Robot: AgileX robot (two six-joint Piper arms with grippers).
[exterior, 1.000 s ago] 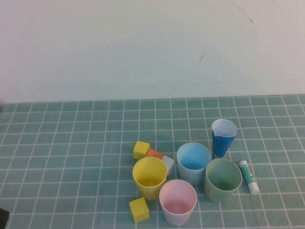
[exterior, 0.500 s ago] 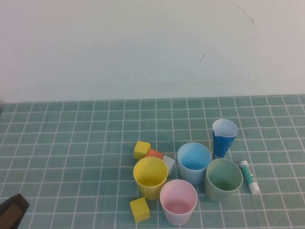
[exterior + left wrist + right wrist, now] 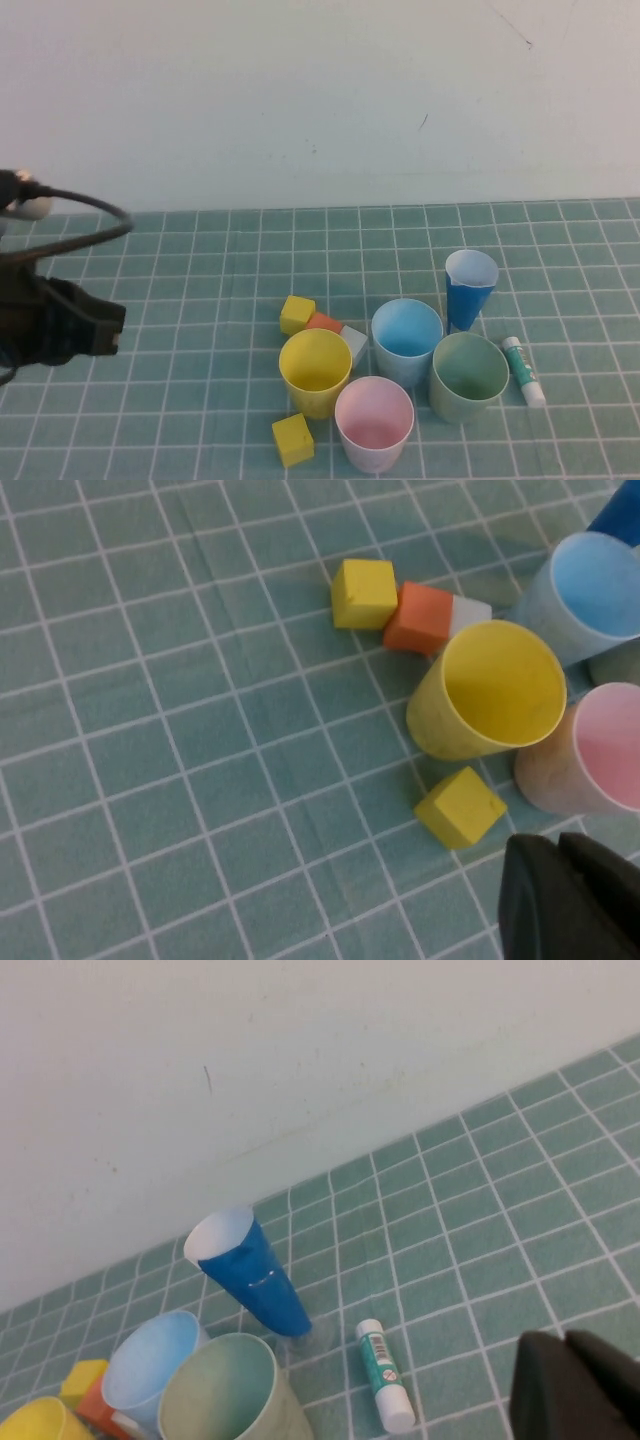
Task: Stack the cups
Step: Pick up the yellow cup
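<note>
The left tool (image 3: pixel 105 330) has swung into view well left of the yellow cup (image 3: pixel 314 370), tips together and empty — an approach just starting. Pink (image 3: pixel 373 422), light blue (image 3: pixel 406 340) and pale green (image 3: pixel 467 375) cups cluster just right of the yellow one, unstacked; the right tool (image 3: pixel 575 1385) waits closed beyond them.

A robot test bench in a lab: a worktop (image 3: pixel 150 400) under a green grid mat, a bare scuffed white wall (image 3: pixel 300 100), toy-like props laid out.
</note>
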